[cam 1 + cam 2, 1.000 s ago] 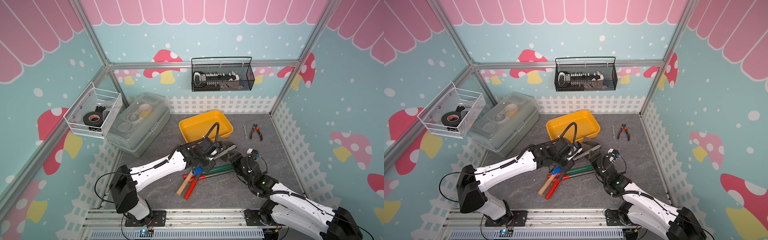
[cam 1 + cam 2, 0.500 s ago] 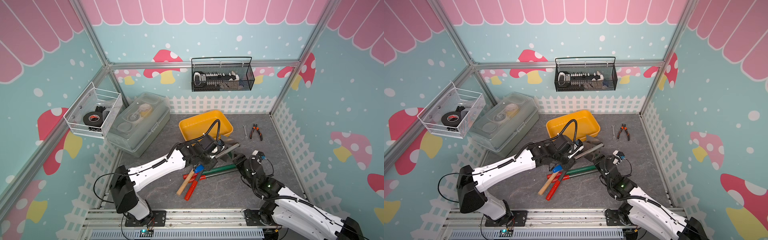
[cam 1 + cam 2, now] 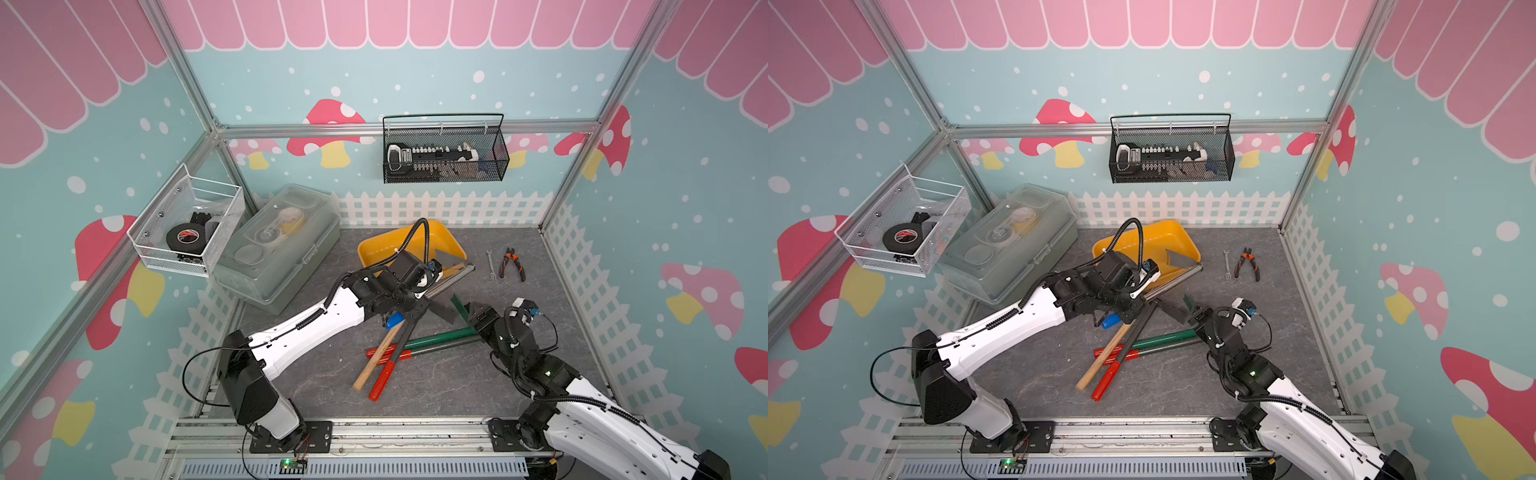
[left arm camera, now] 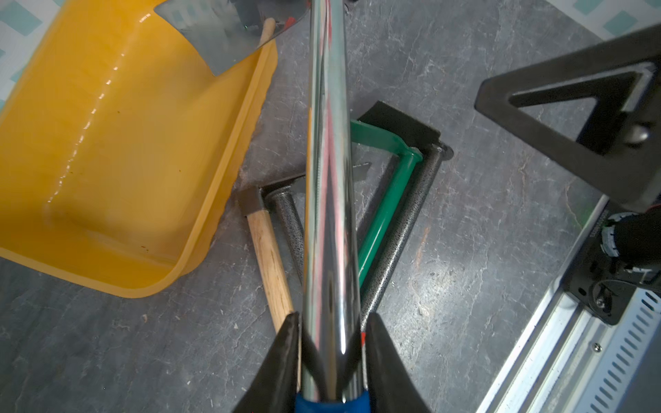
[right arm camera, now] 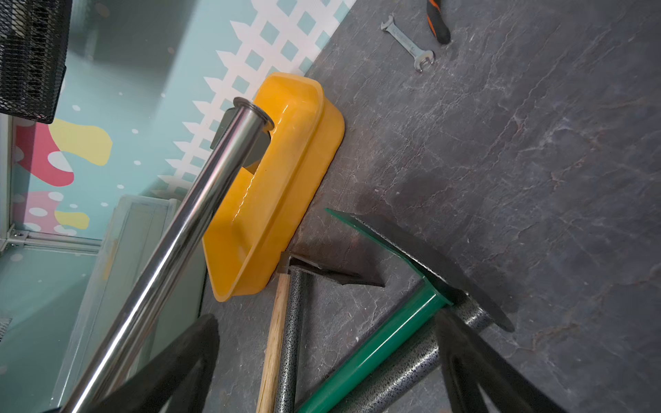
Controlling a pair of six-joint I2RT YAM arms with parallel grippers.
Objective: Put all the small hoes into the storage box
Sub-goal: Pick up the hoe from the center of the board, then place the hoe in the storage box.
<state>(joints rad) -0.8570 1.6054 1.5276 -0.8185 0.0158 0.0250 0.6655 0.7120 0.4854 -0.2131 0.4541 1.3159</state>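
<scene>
The small hoe (image 3: 451, 277) has a chrome shaft, a blue grip and a silver blade. My left gripper (image 3: 419, 301) is shut on the shaft just ahead of the blue grip, as the left wrist view shows (image 4: 331, 318). The blade hangs over the near right corner of the storage box (image 3: 376, 254), a shallow yellow tray at the back middle. In both top views the shaft slants across the tray's rim (image 3: 1167, 237). My right gripper (image 3: 473, 309) stands open to the right of the shaft, holding nothing; in its wrist view (image 5: 327, 316) the fingers straddle tool handles on the floor.
A heap of tools lies under the hoe: a green-handled one (image 3: 440, 336), a wooden-handled one (image 3: 376, 361), a red-handled one (image 3: 386, 374). Pliers (image 3: 512, 264) and a wrench (image 3: 491, 264) lie right of the tray. A grey lidded box (image 3: 282, 245) stands left.
My right gripper has opened wide and drawn back to the right, off the hoe's shaft. The left gripper has swung the blade end farther back, over the tray.
</scene>
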